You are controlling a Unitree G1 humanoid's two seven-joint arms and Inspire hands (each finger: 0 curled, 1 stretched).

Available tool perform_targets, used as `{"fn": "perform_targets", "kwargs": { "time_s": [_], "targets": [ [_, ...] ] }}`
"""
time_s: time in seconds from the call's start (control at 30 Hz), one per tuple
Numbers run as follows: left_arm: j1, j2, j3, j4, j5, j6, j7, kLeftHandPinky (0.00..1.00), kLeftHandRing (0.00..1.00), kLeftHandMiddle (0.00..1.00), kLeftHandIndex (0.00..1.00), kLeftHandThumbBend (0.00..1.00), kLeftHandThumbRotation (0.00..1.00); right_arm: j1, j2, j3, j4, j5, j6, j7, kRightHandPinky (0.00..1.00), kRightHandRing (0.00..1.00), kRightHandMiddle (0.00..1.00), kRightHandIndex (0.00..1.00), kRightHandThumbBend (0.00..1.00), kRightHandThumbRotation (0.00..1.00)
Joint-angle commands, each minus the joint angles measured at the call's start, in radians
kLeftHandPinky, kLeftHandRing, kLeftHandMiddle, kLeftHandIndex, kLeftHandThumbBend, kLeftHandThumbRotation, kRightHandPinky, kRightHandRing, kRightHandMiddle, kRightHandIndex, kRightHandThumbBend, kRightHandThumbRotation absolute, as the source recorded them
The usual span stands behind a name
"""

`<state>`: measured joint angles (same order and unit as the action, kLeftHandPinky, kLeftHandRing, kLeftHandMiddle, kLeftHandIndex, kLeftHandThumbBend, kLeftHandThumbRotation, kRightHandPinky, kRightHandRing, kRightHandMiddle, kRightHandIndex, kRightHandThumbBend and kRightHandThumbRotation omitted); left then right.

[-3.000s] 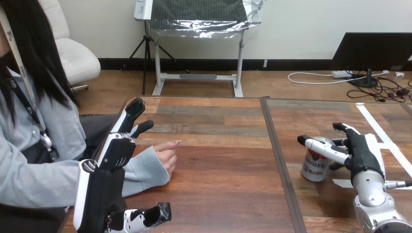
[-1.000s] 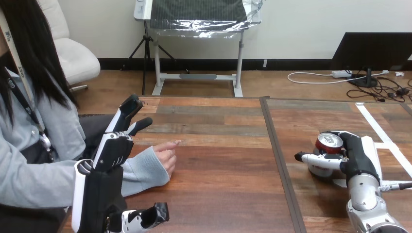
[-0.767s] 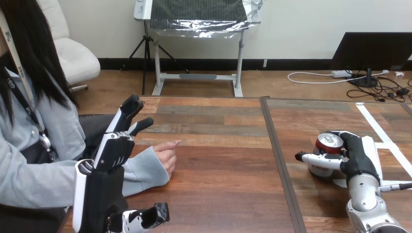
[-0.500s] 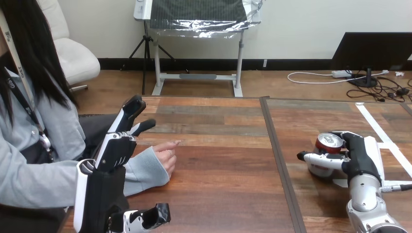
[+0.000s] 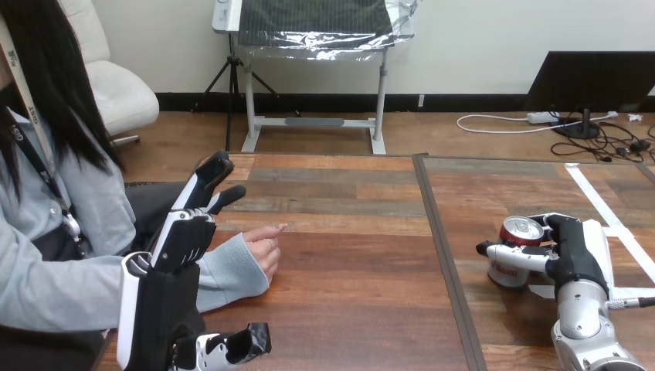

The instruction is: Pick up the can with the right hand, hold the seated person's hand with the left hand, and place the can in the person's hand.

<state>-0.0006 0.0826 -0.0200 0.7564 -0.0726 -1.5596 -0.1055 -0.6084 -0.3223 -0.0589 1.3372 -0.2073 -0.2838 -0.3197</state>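
Observation:
A red and white can (image 5: 512, 253) stands upright on the right half of the wooden table (image 5: 355, 263). My right hand (image 5: 570, 249) is curled round it, thumb across its front and fingers behind. My left hand (image 5: 193, 219) is raised at the left with straight fingers, open, just left of and above the person's hand (image 5: 265, 243). That hand rests on the table with a finger pointing right, and the two stand apart.
A dark seam (image 5: 442, 255) runs down the table between its two halves. White tape strips (image 5: 610, 219) lie on the table's right part, beside my right hand. The person's grey sleeve (image 5: 224, 272) lies along the table's left edge.
My right hand kept hold of the can and set it upright from a tilt, then shifted slightly right with it. My left hand and the person's hand have barely moved.

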Motion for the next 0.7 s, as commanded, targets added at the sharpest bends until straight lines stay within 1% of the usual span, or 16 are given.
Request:
{"fn": "perform_targets", "kwargs": {
  "time_s": [0.0,0.1,0.27,0.47,0.6,0.67],
  "targets": [
    [-0.061,0.002,0.003,-0.001,-0.007,-0.009,0.002,0.83,0.92,0.92,0.89,0.94,0.69,-0.034,-0.002,-0.014,-0.016,0.013,-0.023,-0.008,0.43,0.48,0.55,0.55,0.82,0.00],
    [-0.060,-0.002,0.011,0.001,-0.002,-0.007,0.003,0.84,0.92,0.92,0.88,0.95,0.70,-0.037,-0.002,-0.011,-0.017,0.011,-0.022,-0.016,0.41,0.46,0.54,0.55,0.82,0.00],
    [-0.059,0.001,0.009,0.001,-0.001,-0.002,0.000,0.84,0.92,0.92,0.88,0.96,0.71,-0.039,-0.005,-0.003,-0.020,0.002,-0.038,-0.034,0.40,0.45,0.54,0.54,0.83,0.00],
    [-0.060,0.005,0.012,0.003,0.006,0.001,-0.003,0.85,0.93,0.93,0.89,0.97,0.72,-0.040,-0.002,-0.018,-0.026,0.021,-0.070,-0.028,0.38,0.43,0.53,0.52,0.83,0.00],
    [-0.061,0.001,0.022,0.005,0.013,0.000,-0.003,0.85,0.93,0.93,0.89,0.97,0.72,-0.044,-0.003,-0.017,-0.027,0.022,-0.070,-0.027,0.38,0.44,0.52,0.52,0.82,0.00],
    [-0.062,0.001,0.019,0.008,0.010,0.000,-0.001,0.85,0.92,0.92,0.89,0.97,0.73,-0.045,-0.005,-0.016,-0.028,0.023,-0.074,-0.023,0.39,0.44,0.52,0.52,0.82,0.00]
  ]
}}
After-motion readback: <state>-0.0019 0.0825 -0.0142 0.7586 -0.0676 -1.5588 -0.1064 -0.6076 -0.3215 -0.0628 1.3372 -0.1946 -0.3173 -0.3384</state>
